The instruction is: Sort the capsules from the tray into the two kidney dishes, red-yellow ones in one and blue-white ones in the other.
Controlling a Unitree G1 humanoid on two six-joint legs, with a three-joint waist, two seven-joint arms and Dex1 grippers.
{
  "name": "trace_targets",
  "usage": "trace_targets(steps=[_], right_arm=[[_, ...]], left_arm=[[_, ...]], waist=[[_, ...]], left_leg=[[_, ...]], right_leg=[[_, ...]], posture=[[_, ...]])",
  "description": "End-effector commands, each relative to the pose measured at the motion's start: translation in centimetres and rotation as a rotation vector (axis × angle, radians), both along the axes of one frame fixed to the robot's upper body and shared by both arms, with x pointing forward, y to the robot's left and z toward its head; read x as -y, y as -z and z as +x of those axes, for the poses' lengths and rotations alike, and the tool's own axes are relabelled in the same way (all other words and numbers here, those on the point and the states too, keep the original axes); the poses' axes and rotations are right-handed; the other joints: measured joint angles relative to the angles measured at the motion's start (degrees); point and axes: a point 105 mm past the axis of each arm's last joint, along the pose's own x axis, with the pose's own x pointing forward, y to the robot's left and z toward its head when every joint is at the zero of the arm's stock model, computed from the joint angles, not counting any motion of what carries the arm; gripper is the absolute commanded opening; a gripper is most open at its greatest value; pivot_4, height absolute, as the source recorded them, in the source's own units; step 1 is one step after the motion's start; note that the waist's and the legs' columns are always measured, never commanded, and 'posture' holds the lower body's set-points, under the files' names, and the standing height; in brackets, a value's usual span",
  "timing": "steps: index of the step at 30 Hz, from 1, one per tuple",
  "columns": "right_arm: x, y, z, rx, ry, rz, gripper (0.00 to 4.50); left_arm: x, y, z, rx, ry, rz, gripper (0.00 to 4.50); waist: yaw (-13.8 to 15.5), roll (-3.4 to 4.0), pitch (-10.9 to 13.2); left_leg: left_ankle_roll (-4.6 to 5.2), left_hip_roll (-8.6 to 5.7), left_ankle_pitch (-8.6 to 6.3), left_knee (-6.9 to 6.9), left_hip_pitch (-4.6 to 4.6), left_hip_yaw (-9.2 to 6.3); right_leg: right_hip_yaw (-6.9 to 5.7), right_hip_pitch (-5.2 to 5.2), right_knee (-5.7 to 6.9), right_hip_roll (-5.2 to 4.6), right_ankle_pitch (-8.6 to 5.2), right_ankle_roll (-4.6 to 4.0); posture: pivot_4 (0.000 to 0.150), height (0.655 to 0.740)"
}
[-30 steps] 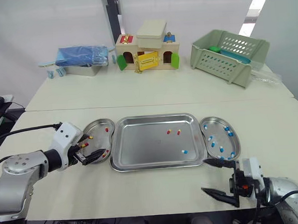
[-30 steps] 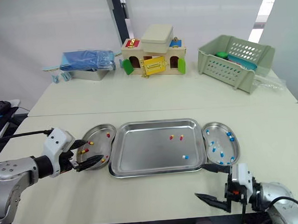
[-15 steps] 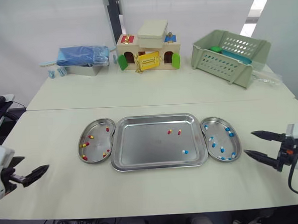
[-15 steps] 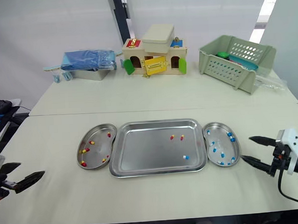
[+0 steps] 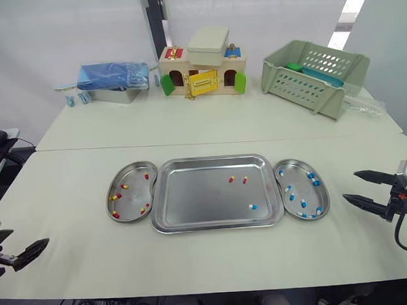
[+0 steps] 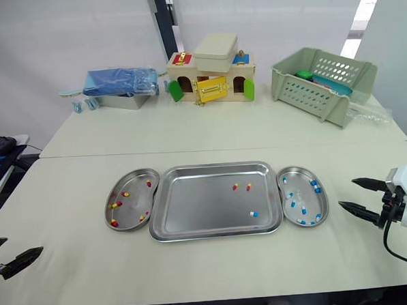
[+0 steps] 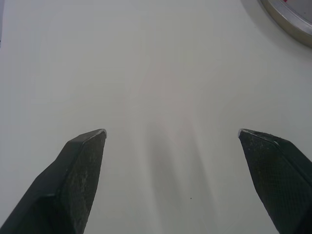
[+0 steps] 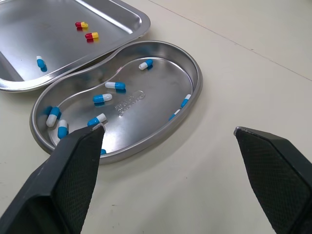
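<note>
1. My left gripper [image 7: 171, 131] hangs over the bare white table [image 5: 68, 173], well apart from the metalware. Its jaws are spread wide and hold nothing.
2. The left shiny steel kidney dish [image 5: 132, 197] touches the tray's left edge and carries only red-yellow capsules [image 5: 115, 214], so I take it as that colour's home.
3. The rectangular steel tray [image 5: 199, 194] lies between the two dishes, which I judge keeps every carry short. In it are a red-yellow pair [image 5: 230, 180], side by side toward the back right, and a lone blue-white capsule [image 5: 252, 206] nearer me.
4. The right steel kidney dish [image 5: 297, 182] sits against the tray's right edge and carries blue-white capsules [image 5: 303, 203] only.
5. My right gripper [image 5: 349, 186] points at that dish from near its right side, jaws wide apart and empty. That seems a handy start for fetching the lone blue-white capsule.
</note>
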Motion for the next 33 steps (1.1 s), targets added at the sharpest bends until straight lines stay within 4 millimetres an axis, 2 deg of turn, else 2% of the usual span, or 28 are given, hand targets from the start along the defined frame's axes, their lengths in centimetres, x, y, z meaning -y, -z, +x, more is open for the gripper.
trace_targets(steps=[1, 7, 13, 18, 20, 22, 24, 29, 33], right_arm=[[-0.5, -0.9, -0.4, 0.037, -0.042, -0.010, 4.50], [-3.7, -0.3, -2.4, 0.022, -0.149, 0.036, 4.50], [-9.2, 0.9, -6.0, -0.002, -0.261, 0.128, 4.50], [-11.9, 1.1, -7.4, 0.015, -0.270, 0.190, 4.50], [-12.9, 1.6, -8.0, 0.019, -0.268, 0.200, 4.50], [-13.7, 2.5, -8.6, 0.037, -0.251, 0.199, 4.50], [-14.3, 3.2, -9.1, 0.035, -0.236, 0.201, 4.50], [-15.1, 3.1, -8.9, 0.055, -0.193, 0.223, 4.50], [-15.7, 2.9, -8.9, 0.060, -0.171, 0.235, 4.50]], left_arm=[[0.7, -1.5, 0.9, 0.070, 0.036, 0.022, 4.49], [4.1, -1.9, 3.0, 0.104, 0.178, 0.007, 4.49], [9.7, -3.0, 6.4, 0.141, 0.401, -0.032, 4.49], [13.4, -3.6, 8.4, 0.169, 0.533, -0.060, 4.49], [16.3, -3.8, 9.4, 0.191, 0.618, -0.091, 4.49], [20.4, -3.9, 10.4, 0.223, 0.729, -0.154, 4.49], [23.5, -3.6, 11.2, 0.245, 0.796, -0.190, 4.49], [27.7, -3.8, 12.3, 0.315, 0.827, -0.234, 4.49], [30.7, -3.0, 13.5, 0.360, 0.749, -0.246, 4.49]], waist=[[0.01, 0.00, 0.00], [0.15, 0.00, 0.00], [0.21, -0.01, -0.01], [0.09, -0.02, -0.01], [0.11, 0.00, -0.01], [0.33, -0.05, -0.04], [0.60, -0.07, -0.05], [-0.31, -0.08, -0.06], [0.09, -0.06, -0.08]], left_leg=[[0.00, 0.00, 0.00, 0.00, 0.00, 0.00], [-0.01, 0.00, 0.00, 0.01, -0.03, 0.00], [-0.02, 0.02, 0.00, 0.01, -0.03, -0.04], [-0.01, 0.01, 0.00, 0.01, -0.02, -0.05], [-0.01, 0.01, 0.00, 0.00, -0.02, -0.07], [-0.02, 0.00, 0.01, 0.02, -0.01, -0.07], [-0.03, -0.04, 0.01, 0.06, -0.03, -0.07], [-0.02, -0.03, 0.01, 0.05, -0.03, -0.07], [-0.02, -0.02, 0.01, 0.06, 0.01, -0.12]], right_leg=[[0.00, 0.00, 0.00, 0.00, 0.00, 0.00], [-0.01, 0.03, -0.01, -0.02, 0.00, 0.00], [-0.03, 0.03, 0.01, 0.01, 0.00, 0.00], [-0.03, 0.02, 0.01, 0.01, 0.00, 0.00], [-0.03, 0.01, 0.02, 0.04, 0.00, 0.00], [-0.04, 0.04, 0.02, 0.04, 0.00, 0.00], [-0.06, 0.10, -0.01, -0.01, 0.00, 0.02], [0.01, 0.01, 0.02, 0.05, 0.00, 0.03], [0.02, 0.05, 0.04, 0.09, 0.00, 0.02]], posture=[[0.150, 0.7400], [0.150, 0.7400], [0.150, 0.7400], [0.150, 0.7400], [0.150, 0.7400], [0.150, 0.7400], [0.150, 0.7400], [0.150, 0.7400], [0.150, 0.7400]])
